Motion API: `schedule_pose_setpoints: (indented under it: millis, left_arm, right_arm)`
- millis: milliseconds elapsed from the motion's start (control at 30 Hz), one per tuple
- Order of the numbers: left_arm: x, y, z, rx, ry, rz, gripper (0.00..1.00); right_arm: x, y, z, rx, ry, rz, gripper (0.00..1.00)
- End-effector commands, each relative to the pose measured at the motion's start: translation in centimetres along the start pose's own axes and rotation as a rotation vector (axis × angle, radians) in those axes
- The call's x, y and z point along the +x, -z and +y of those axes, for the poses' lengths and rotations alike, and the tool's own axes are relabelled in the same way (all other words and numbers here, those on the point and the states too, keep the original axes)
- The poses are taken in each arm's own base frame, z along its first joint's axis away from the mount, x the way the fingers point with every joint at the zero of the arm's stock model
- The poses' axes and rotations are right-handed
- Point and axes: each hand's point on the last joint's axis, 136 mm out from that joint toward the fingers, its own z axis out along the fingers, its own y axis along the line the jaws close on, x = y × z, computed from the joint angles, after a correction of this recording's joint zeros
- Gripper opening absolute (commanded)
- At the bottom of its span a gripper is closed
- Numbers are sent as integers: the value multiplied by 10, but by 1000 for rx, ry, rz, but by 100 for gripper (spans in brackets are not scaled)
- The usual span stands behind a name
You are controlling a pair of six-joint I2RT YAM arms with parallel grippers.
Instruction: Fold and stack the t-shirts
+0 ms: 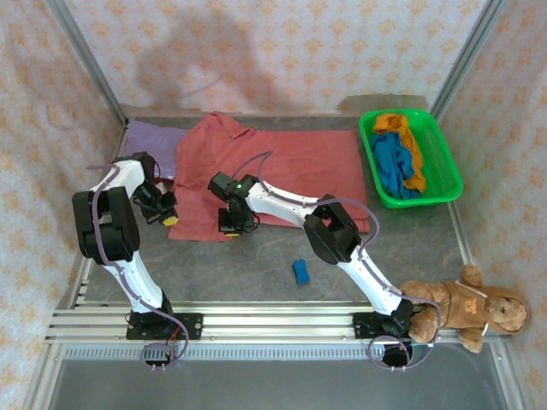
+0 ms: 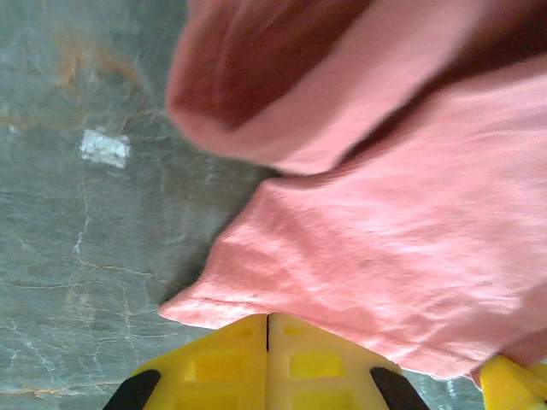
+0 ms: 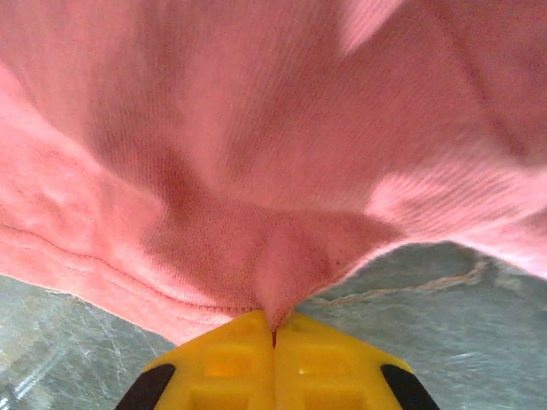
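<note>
A large salmon-pink t-shirt point(image 1: 282, 166) lies spread across the middle of the table. My left gripper point(image 1: 168, 219) is at its near left corner. In the left wrist view its yellow fingers point(image 2: 267, 318) are shut, with the shirt's hem point(image 2: 256, 299) lying loose beneath their tips. My right gripper point(image 1: 232, 225) is at the shirt's near edge. Its tips point(image 3: 274, 321) are shut on a pinched fold of the pink cloth point(image 3: 286, 265). A lilac t-shirt point(image 1: 147, 137) lies at the back left, partly under the pink one. Blue point(image 1: 391, 166) and orange point(image 1: 408, 141) t-shirts lie crumpled in a green bin point(image 1: 450, 171).
A small blue block point(image 1: 301, 271) lies on the grey table in front of the pink shirt. A brown teddy bear point(image 1: 466, 307) sits by the right arm's base. Patterned walls close off the back and both sides.
</note>
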Motion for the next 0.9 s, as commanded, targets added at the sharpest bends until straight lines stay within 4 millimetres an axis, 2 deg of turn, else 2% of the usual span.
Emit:
schedule_pose_setpoints:
  millis: [0, 100, 200, 467, 633, 867]
  left_arm:
    - [0, 28, -14, 21, -12, -37, 0]
    - [-3, 34, -11, -24, -14, -36, 0]
    - [-2, 31, -2, -83, -22, -27, 10]
    - [24, 2, 10, -112, -35, 36, 26]
    - [38, -17, 15, -126, -38, 72, 28]
    - [36, -33, 35, -236, -44, 80, 28]
  right_arm:
    - [-21, 47, 9, -53, 2, -90, 0]
    - [-27, 51, 7, -74, -13, -88, 0]
    - [-28, 49, 5, -78, -19, -75, 0]
    - [-21, 41, 3, -78, -29, -49, 0]
    - [-19, 40, 2, -76, -28, -42, 0]
    - [-17, 38, 4, -79, -26, -35, 0]
